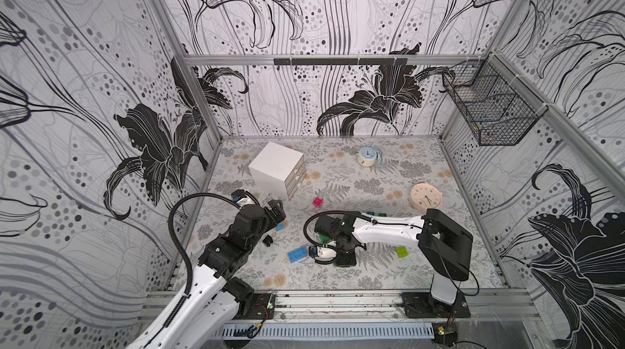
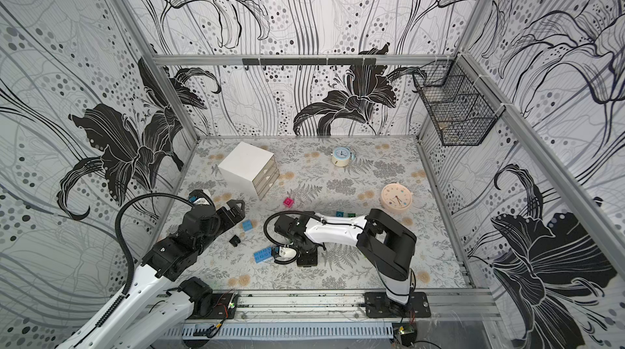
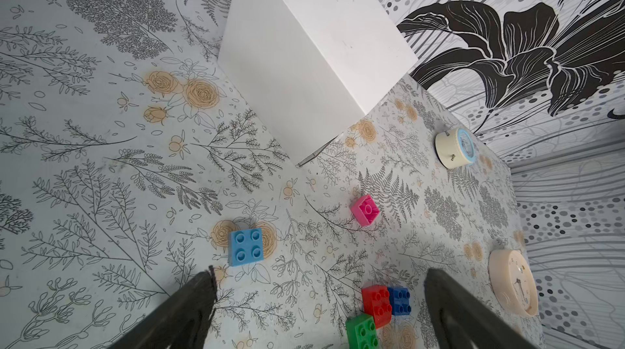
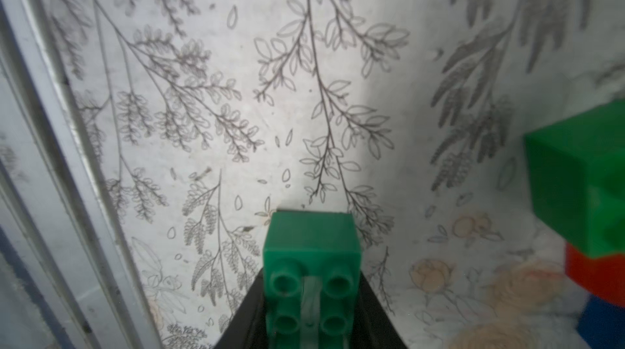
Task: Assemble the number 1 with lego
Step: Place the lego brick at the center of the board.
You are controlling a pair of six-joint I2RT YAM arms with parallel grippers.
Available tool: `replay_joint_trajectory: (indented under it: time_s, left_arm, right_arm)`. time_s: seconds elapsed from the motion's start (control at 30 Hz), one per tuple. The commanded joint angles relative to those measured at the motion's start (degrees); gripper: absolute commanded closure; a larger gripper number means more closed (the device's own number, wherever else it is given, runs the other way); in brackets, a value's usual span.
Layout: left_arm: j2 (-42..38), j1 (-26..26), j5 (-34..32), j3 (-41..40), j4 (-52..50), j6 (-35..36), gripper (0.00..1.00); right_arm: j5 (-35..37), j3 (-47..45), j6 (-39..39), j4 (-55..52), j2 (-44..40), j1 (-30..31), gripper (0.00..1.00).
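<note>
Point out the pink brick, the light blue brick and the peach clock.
Pink brick (image 3: 365, 209): left wrist view, middle of its upward face.
Light blue brick (image 3: 246, 247): left wrist view, centre of its studded top.
Peach clock (image 1: 426, 196): in a top view, middle of its dial.

Drawer box (image 1: 275, 169), blue clock (image 1: 367, 156), peach clock (image 1: 425, 197)

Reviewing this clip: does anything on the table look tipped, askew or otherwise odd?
The pink brick is overturned, showing its hollow underside instead of its studs. The peach clock lies flat on its back, face up, rather than standing. No spill or damage shows.
</note>
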Motion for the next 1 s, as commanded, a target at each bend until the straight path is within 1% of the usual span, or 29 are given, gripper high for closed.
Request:
replay_joint_trajectory:
  time_s: [0.0, 0.1, 0.13, 0.17, 0.2, 0.23, 0.37, 0.43, 0.47, 0.5, 0.57, 0.6, 0.63, 0.67, 0.7, 0.73, 0.8, 0.9, 0.97]
  left_arm:
    - [-0.8, -0.1, -1.7, -0.4, -0.9, -0.3, 0.01]
    - [-0.5, -0.1, -1.5, -0.5, -0.7, -0.4, 0.01]
    - [-0.3, -0.1, -1.3, -0.5, -0.5, -0.3, 0.01]
    - [0.0, -0.1, -1.1, -0.5, -0.3, -0.3, 0.01]
    - [0.3, -0.1, -0.8, -0.4, 0.0, -0.2, 0.01]
    - [0.7, -0.1, -0.6, -0.2, 0.1, 0.1, 0.01]
    - [2.8, -0.1, 0.7, 1.1, 0.4, 2.7, 0.01]
    - [4.2, -0.1, 2.6, 2.0, 1.0, 5.8, 0.01]
    - [5.0, -0.1, 3.8, 2.3, 1.6, 7.2, 0.01]
    - [6.2, 0.0, 5.5, 2.6, 2.3, 9.2, 0.00]
    - [9.0, -0.1, 10.7, 3.3, 3.8, 12.8, 0.02]
    - [11.0, -0.2, 13.3, 3.9, 4.2, 14.0, 0.03]
    - [13.1, -0.5, 15.5, 4.6, 4.6, 15.3, 0.04]
    - [14.9, -1.4, 16.9, 5.3, 5.0, 16.3, 0.05]
    - [17.2, -2.8, 17.3, 6.1, 5.0, 17.4, 0.05]
    - [19.6, -4.9, 17.0, 7.2, 4.9, 18.5, 0.04]
    - [24.4, -9.1, 15.7, 9.8, 3.6, 20.1, 0.04]
    - [32.2, -14.9, 13.8, 14.0, 0.9, 22.2, 0.05]
    - [36.3, -18.3, 12.2, 15.8, -0.3, 24.5, 0.06]
  right_arm:
    - [1.2, 1.0, -1.7, -0.6, 2.3, 0.0, 0.61]
    - [0.9, 0.8, -0.9, 0.4, 2.2, -0.1, 0.42]
    - [0.6, 0.7, -0.5, 0.9, 1.8, 0.0, 0.31]
    - [0.3, 0.6, -0.4, 1.1, 1.2, 0.0, 0.14]
    - [0.1, 0.7, -0.1, 1.3, 0.4, 0.0, 0.03]
    - [-0.1, 0.7, 0.3, 1.6, -0.9, -0.1, 0.00]
    - [-1.2, 0.2, 4.8, 3.0, -7.9, -0.6, 0.01]
    - [-1.7, -1.4, 11.5, 6.8, -14.1, -2.4, 0.00]
    - [-0.9, -2.6, 15.7, 9.2, -16.7, -3.4, 0.00]
    - [0.6, -4.2, 21.4, 11.8, -19.5, -4.8, 0.01]
    - [7.5, -6.9, 33.6, 13.8, -24.2, -7.1, 0.03]
    - [11.7, -7.6, 40.7, 12.4, -25.9, -8.2, 0.04]
    - [14.7, -7.9, 48.2, 9.6, -27.0, -9.6, 0.07]
    - [17.3, -7.9, 53.7, 6.3, -27.7, -10.9, 0.10]
    - [18.2, -7.9, 60.8, 3.0, -28.4, -12.4, 0.11]
    - [18.2, -8.3, 65.4, 0.7, -29.3, -13.7, 0.11]
    - [19.1, -10.2, 71.4, -1.1, -32.0, -14.8, 0.13]
    - [19.6, -14.3, 79.4, -1.8, -37.5, -16.7, 0.21]
    - [18.9, -16.7, 82.5, -2.2, -41.0, -18.5, 0.25]
